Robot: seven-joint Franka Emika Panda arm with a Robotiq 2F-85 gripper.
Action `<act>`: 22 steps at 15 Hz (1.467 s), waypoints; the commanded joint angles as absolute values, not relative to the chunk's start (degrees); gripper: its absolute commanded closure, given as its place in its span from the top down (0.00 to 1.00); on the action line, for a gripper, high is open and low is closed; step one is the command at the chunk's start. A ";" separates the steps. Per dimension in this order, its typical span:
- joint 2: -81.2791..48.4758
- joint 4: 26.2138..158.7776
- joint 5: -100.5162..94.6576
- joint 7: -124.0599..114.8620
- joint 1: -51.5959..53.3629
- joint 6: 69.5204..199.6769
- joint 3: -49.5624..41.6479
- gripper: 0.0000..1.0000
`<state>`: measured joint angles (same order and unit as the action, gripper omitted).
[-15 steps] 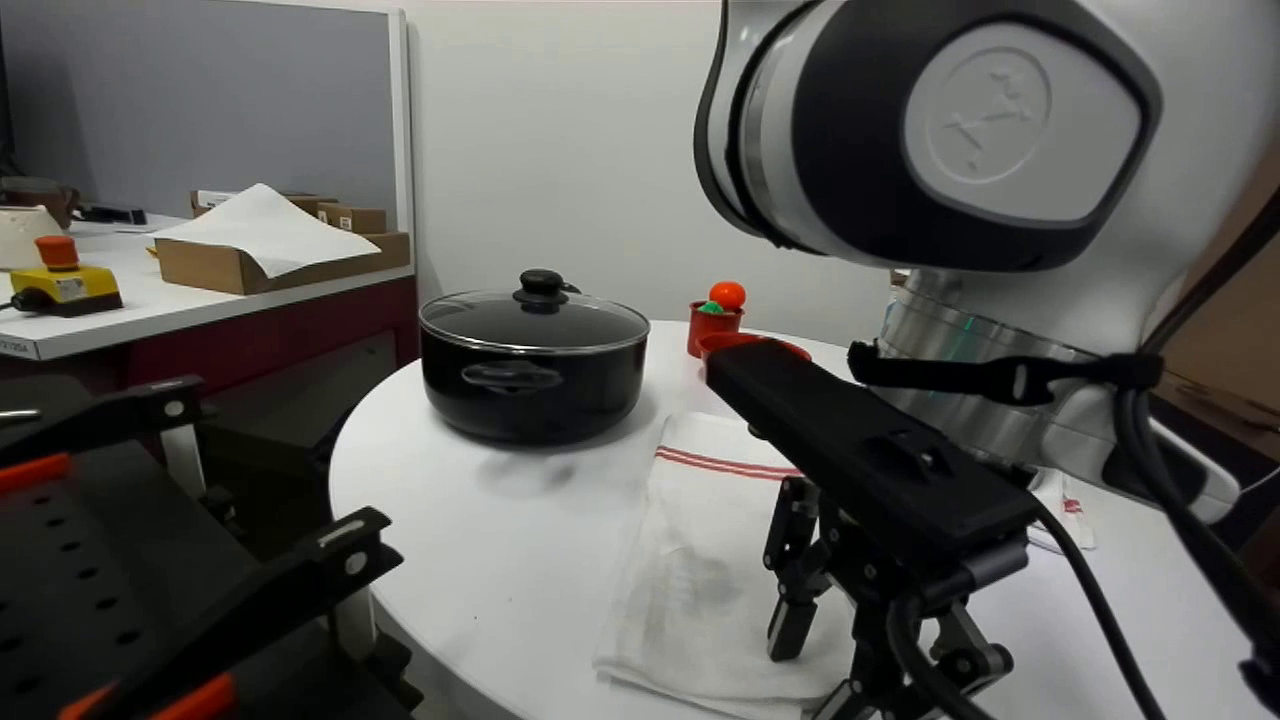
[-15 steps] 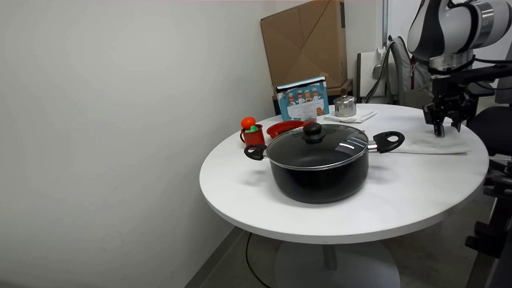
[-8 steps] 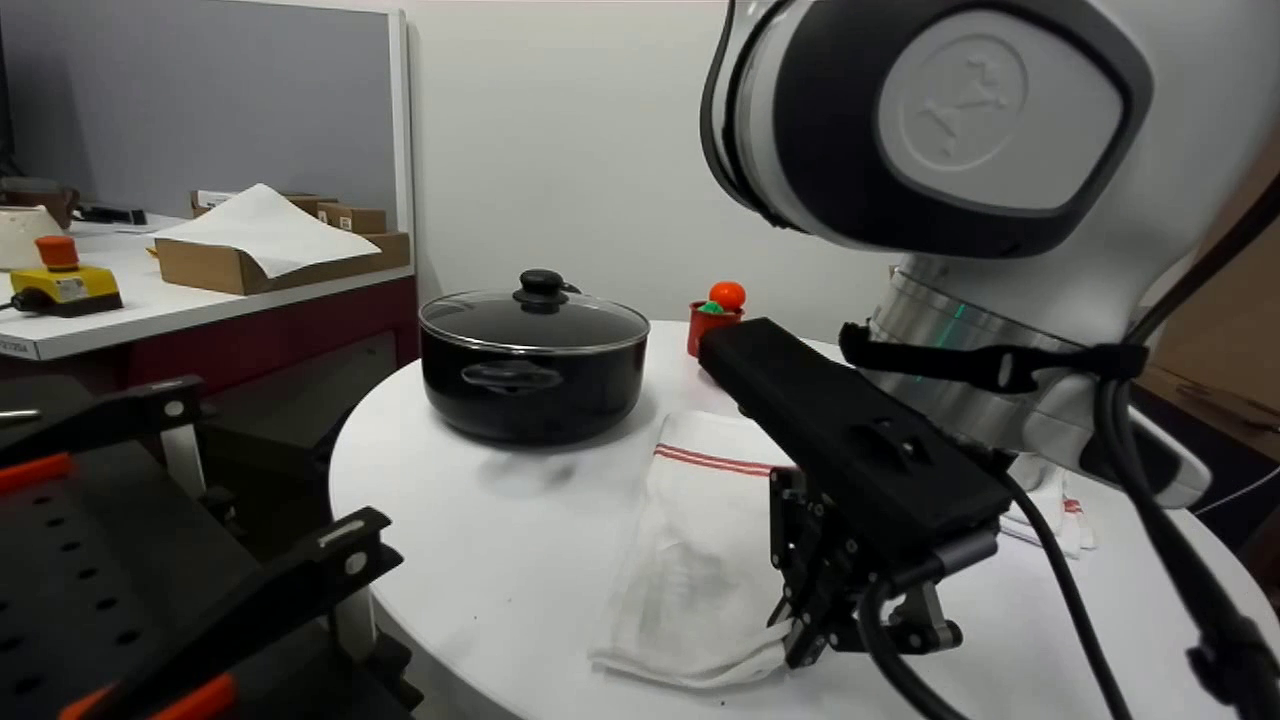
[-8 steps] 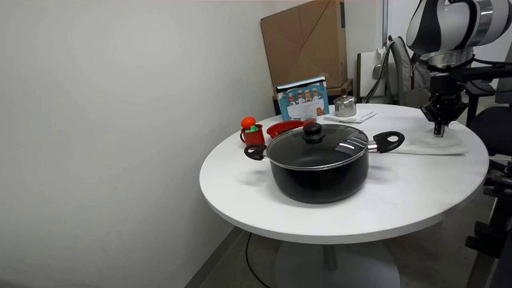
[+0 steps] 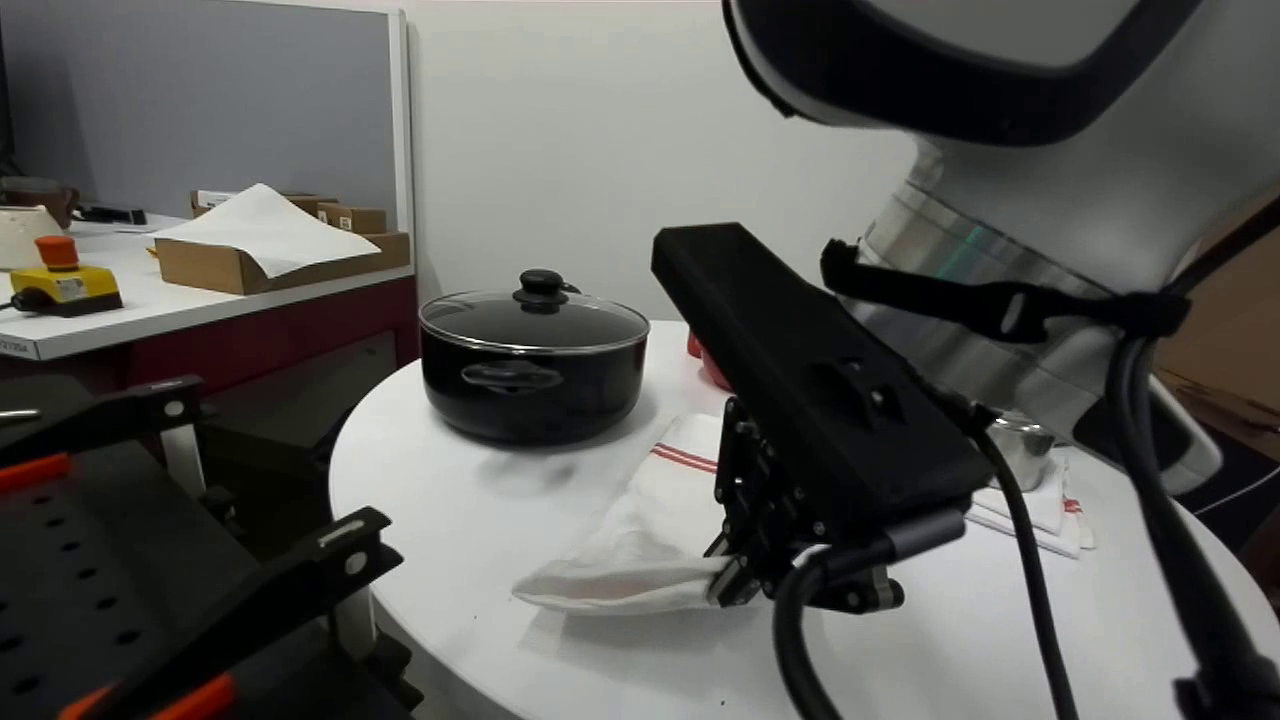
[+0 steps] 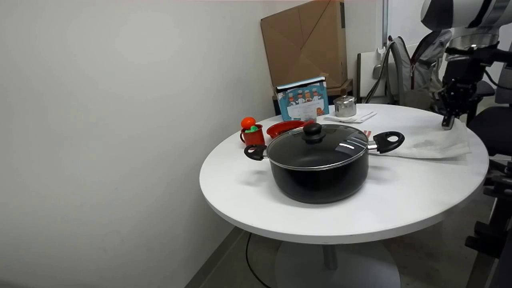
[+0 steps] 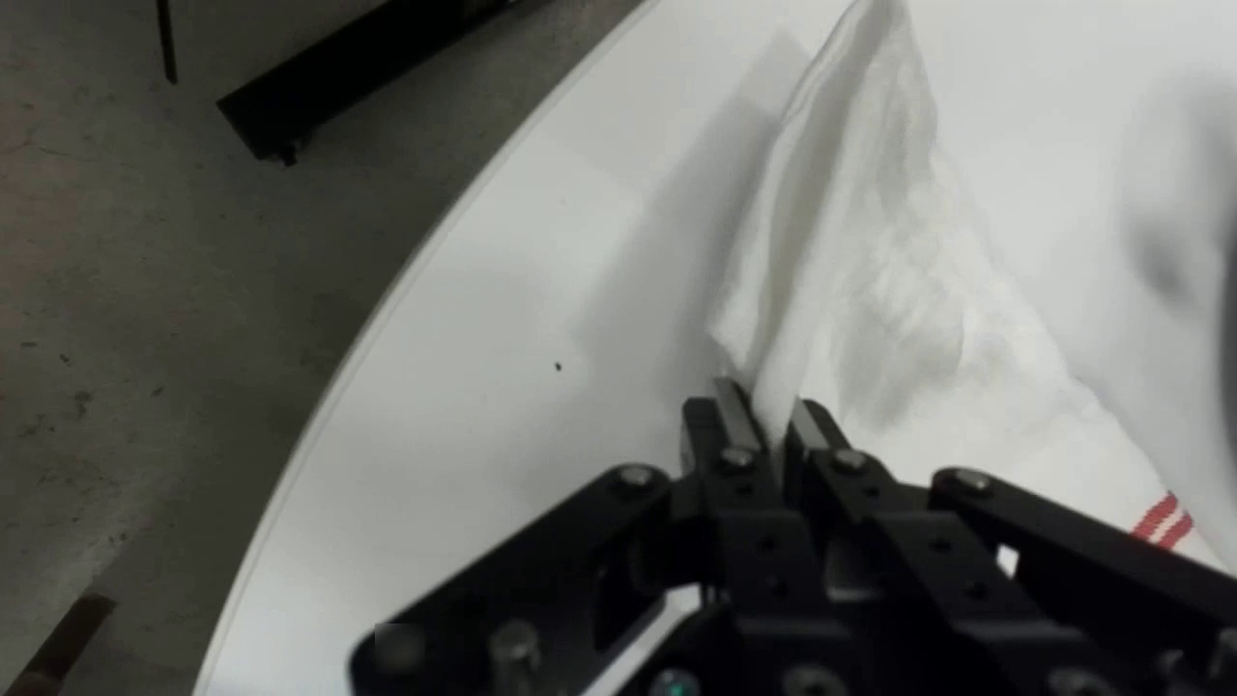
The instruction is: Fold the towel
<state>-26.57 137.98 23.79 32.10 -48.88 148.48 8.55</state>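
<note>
One red mug [image 6: 253, 139] holds an orange ball [image 6: 248, 122] and green piece [image 6: 253, 129]; the tool [image 7: 770, 416] grips the towel [image 7: 899, 319].

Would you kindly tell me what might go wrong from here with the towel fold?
The hand holds the towel by only a small part of one edge, so it might slip free. Beyond the hand, that edge sags and gapes, so the fold may land crooked. The black pot stands near the towel's striped end, so a wide swing could bump it.
</note>
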 commanded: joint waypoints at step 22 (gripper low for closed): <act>-17.57 126.59 41.70 28.21 -28.60 128.02 -7.19 0.08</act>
